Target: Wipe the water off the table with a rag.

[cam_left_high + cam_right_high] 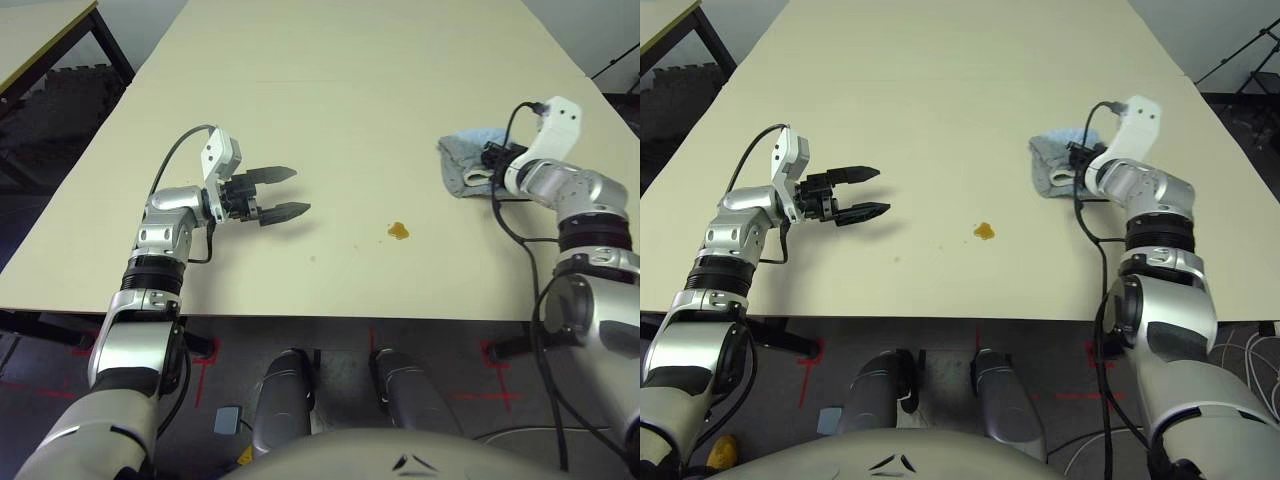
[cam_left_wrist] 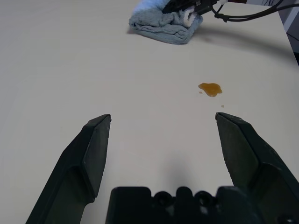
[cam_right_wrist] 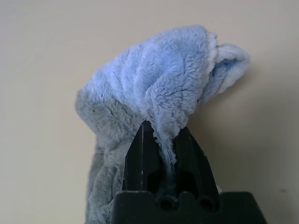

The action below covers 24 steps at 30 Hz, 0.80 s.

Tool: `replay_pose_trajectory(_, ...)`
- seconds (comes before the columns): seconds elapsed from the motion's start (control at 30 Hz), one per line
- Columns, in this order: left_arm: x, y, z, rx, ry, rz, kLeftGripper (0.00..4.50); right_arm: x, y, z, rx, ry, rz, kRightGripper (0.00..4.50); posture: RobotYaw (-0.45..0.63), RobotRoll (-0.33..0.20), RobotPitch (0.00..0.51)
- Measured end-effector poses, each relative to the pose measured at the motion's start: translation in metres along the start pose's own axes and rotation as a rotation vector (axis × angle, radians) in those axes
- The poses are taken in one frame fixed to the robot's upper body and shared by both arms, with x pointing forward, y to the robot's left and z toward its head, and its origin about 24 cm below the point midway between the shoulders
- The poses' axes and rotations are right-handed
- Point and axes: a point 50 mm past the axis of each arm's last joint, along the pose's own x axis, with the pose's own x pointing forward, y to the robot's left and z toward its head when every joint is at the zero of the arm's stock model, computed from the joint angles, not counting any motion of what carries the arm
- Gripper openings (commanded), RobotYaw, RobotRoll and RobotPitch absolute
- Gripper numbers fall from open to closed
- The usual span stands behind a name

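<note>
A small amber blot of water (image 1: 399,231) lies on the pale cream table (image 1: 330,110), near its front edge, with tiny specks beside it (image 2: 210,88). The light blue-grey rag (image 1: 467,160) sits bunched at the right. My right gripper (image 3: 164,140) is shut on a fold of the rag (image 3: 159,88), with the cloth pinched between both fingers. My left gripper (image 1: 288,192) hovers open over the table to the left of the water, nothing between its fingers (image 2: 93,154). The left wrist view shows the rag (image 2: 166,21) beyond the blot.
A smaller cream table with a black frame (image 1: 40,35) stands at the far left, across a dark gap. Black cables (image 1: 520,215) hang off the right arm near the table's right edge. The table stretches bare behind the arms.
</note>
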Motion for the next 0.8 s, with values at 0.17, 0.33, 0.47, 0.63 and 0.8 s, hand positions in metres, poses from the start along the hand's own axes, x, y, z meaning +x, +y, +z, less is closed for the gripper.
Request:
replay_pose_trajectory(0.17,0.001,0.000,0.000,0.004,-0.002,-0.006,4.50,-0.026,0.011,0.007,-0.003,0.033,0.121,0.08,-0.28,0.000,0.134)
replay_pose_trajectory(0.33,0.002,0.000,0.000,0.004,0.000,-0.009,4.50,-0.046,0.029,-0.029,0.025,0.190,0.230,0.08,-0.28,0.000,0.142)
replay_pose_trajectory(0.47,0.002,0.000,0.000,0.003,0.001,-0.012,4.50,-0.058,0.039,-0.059,0.065,0.279,0.264,0.08,-0.29,0.000,0.146)
replay_pose_trajectory(0.63,0.002,-0.001,0.000,0.002,0.002,-0.016,4.50,-0.066,0.044,-0.081,0.090,0.308,0.253,0.08,-0.28,0.000,0.146)
replay_pose_trajectory(0.8,0.002,-0.001,-0.001,0.002,0.003,-0.018,4.50,-0.065,0.046,-0.094,0.104,0.284,0.219,0.08,-0.28,0.000,0.143)
